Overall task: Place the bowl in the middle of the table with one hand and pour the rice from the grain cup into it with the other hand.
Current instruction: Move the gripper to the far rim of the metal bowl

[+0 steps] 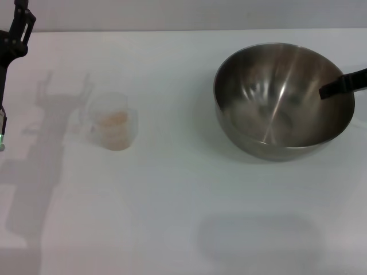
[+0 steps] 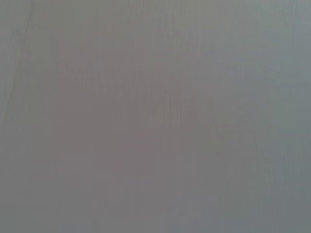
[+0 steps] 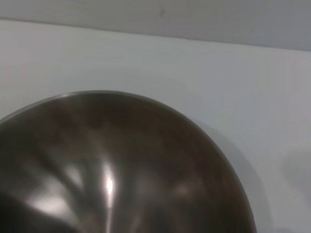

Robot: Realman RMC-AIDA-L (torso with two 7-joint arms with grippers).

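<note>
The steel bowl (image 1: 275, 109) is at the right of the white table (image 1: 183, 189), standing upright. My right gripper (image 1: 343, 84) is closing on the bowl's right rim, one black finger (image 1: 338, 86) inside it. The right wrist view looks into the bowl's shiny inside (image 3: 112, 165). The clear grain cup (image 1: 113, 123) stands upright at the left, with a low heap of rice (image 1: 113, 120) in it. My left gripper (image 1: 3, 123) hangs at the far left edge, apart from the cup. The left wrist view shows only a blank surface.
The table's far edge (image 1: 172, 30) runs along the back, with a grey wall behind it. Shadows of the left arm fall on the table left of the cup.
</note>
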